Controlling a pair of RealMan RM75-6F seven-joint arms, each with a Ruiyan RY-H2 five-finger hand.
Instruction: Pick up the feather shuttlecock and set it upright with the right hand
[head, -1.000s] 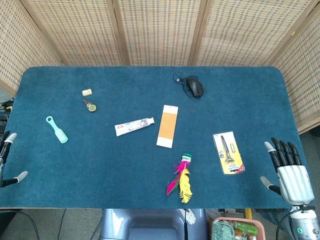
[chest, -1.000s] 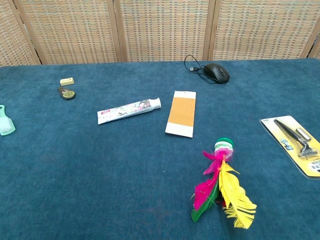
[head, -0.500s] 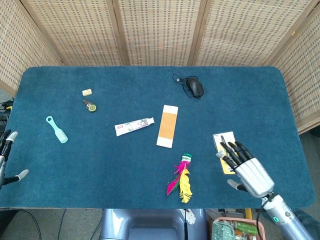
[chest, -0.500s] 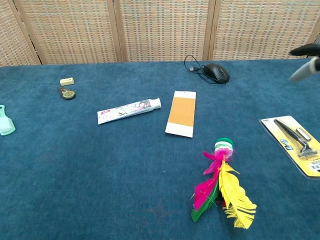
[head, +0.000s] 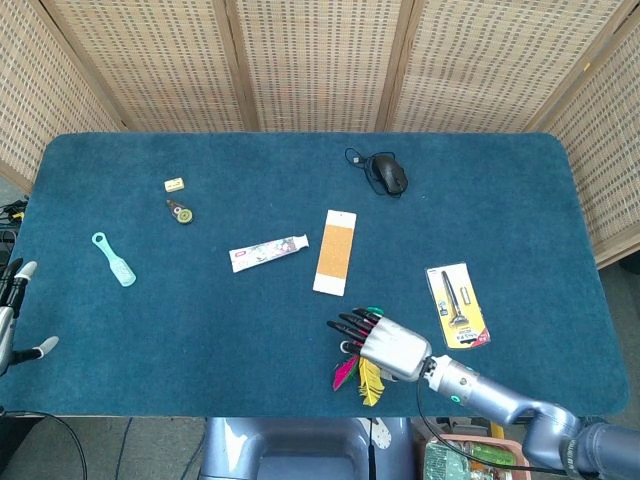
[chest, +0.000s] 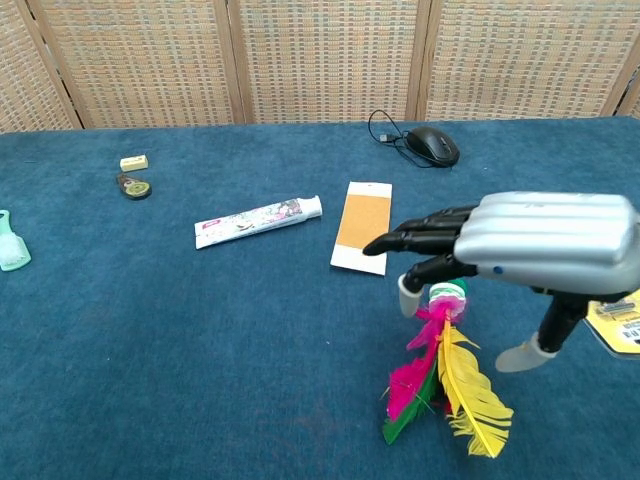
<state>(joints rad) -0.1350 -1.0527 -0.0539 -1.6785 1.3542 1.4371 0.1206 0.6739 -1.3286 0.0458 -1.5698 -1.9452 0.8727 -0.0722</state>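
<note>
Above shuttlecock (chest: 445, 375) — right hand (chest: 530, 240), fingers spread

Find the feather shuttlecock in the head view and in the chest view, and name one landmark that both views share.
Head view: feather shuttlecock near the table's front edge, centre-right, partly under the right hand.
Chest view: lower right, feathers fanning toward the camera, the hand just above its green base.
Shared landmark: the orange card just beyond it.

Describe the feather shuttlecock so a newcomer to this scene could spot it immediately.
On the blue table, look at the near edge, a little right of centre, just below the orange-and-white card. There the feather shuttlecock lies on its side under the right hand. Nothing else has its pink, yellow and green feathers fanning from a green-and-white base.
</note>
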